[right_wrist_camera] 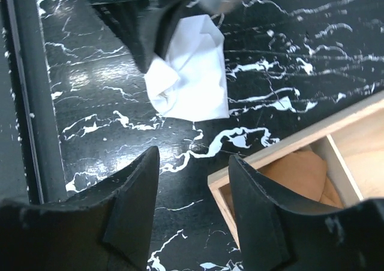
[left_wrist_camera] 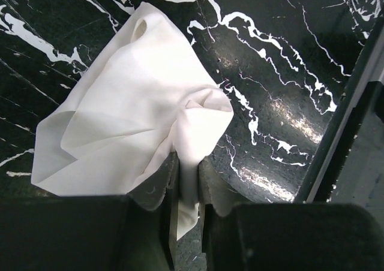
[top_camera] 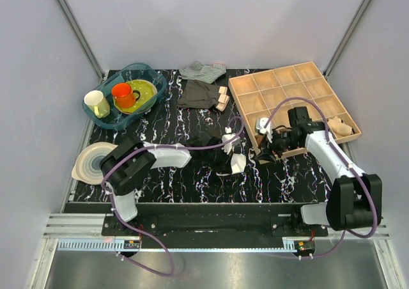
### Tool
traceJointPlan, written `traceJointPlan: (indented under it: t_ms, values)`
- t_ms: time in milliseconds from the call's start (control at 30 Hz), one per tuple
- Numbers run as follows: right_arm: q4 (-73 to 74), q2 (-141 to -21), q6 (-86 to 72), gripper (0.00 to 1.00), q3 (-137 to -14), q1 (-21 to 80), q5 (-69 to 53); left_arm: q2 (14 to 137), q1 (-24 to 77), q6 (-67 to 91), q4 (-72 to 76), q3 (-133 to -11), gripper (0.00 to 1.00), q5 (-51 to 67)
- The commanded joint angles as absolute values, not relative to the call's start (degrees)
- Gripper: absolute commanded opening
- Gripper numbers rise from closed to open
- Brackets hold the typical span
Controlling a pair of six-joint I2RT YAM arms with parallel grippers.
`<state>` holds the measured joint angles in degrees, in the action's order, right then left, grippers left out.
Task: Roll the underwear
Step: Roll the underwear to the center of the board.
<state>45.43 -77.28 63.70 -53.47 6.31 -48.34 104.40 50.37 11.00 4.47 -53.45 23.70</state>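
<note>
The left jaws pinch a fold of the white underwear (left_wrist_camera: 138, 115), which lies crumpled near the middle of the black marbled worktop (left_wrist_camera: 282, 73), probably to anchor the cloth for rolling. The right jaws stand spread and empty beside the near corner of the wooden compartment tray (right_wrist_camera: 270, 153), free to assist. No label or writing is readable.

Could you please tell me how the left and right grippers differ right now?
The left gripper is shut on the white underwear; the right gripper is open and empty. The left gripper sits over the marbled table; the right gripper is beside a corner of the wooden tray. Both look black.
</note>
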Motion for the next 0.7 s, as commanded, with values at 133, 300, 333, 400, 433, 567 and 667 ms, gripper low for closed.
traceJointPlan:
  t_ms: [133, 300, 333, 400, 433, 567, 667]
  values:
    - [53.5, -68.3, 98.2, 1.00, -42.8, 6.8, -59.0, 117.6, 49.1, 7.8, -23.7, -62.6, 0.00, 24.9]
    - [50.2, -70.8, 99.2, 0.98, -41.5, 13.2, -53.2, 122.9, 48.6, 3.5, -33.1, -70.7, 0.00, 25.7]
    - [47.7, -70.7, 97.2, 0.96, -40.9, 14.4, -52.0, 124.2, 48.3, 3.3, -33.8, -71.6, 0.00, 26.4]
    - [41.6, -70.7, 94.1, 0.88, -38.9, 18.5, -48.0, 125.3, 47.9, 2.8, -35.6, -73.6, 0.01, 26.8]
    - [39.6, -70.7, 92.8, 0.84, -38.4, 20.0, -46.8, 126.6, 47.8, 2.5, -36.2, -74.2, 0.01, 27.5]
    - [33.6, -71.9, 89.7, 0.71, -36.7, 25.7, -41.6, 128.7, 47.5, 1.9, -38.0, -76.6, 0.02, 29.0]
    - [29.3, -74.0, 88.3, 0.63, -36.3, 27.7, -37.8, 130.3, 46.8, 1.6, -38.5, -78.0, 0.03, 30.3]
